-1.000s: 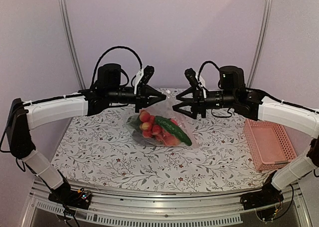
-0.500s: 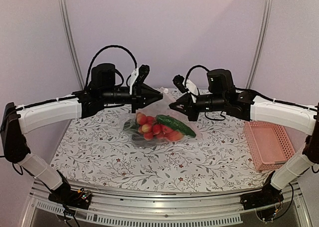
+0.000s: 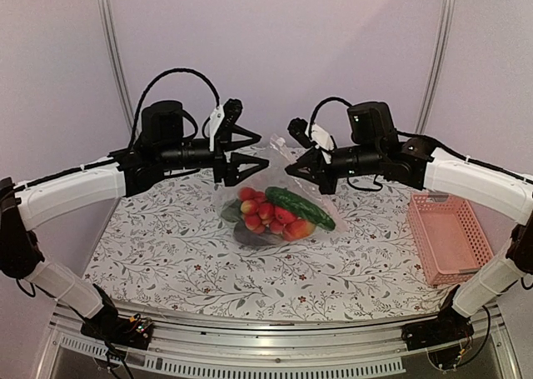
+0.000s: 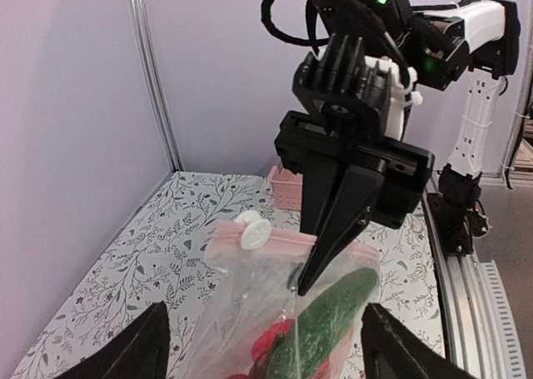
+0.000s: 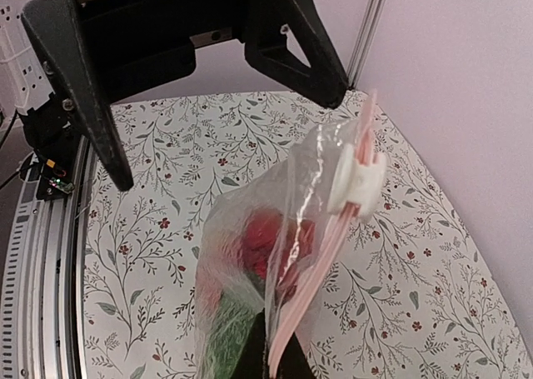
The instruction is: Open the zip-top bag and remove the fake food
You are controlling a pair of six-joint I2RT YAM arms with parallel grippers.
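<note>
Left arm (image 3: 75, 187): held high, reaching inward toward the middle, forearm close to level.
Left gripper (image 3: 260, 151): points to the robot's right, jaws spread wide, holding nothing.
Right arm (image 3: 479, 181): held high too, reaching inward from the right, wrist tipped slightly down.
Right gripper (image 3: 291, 169): faces the left one, near but apart; its fingers meet in a point, apparently pinching the top edge of the zip-top bag (image 3: 250, 183).

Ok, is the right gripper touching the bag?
Touching. The left wrist view shows the right gripper shut on the bag at its pink zip edge.
</note>
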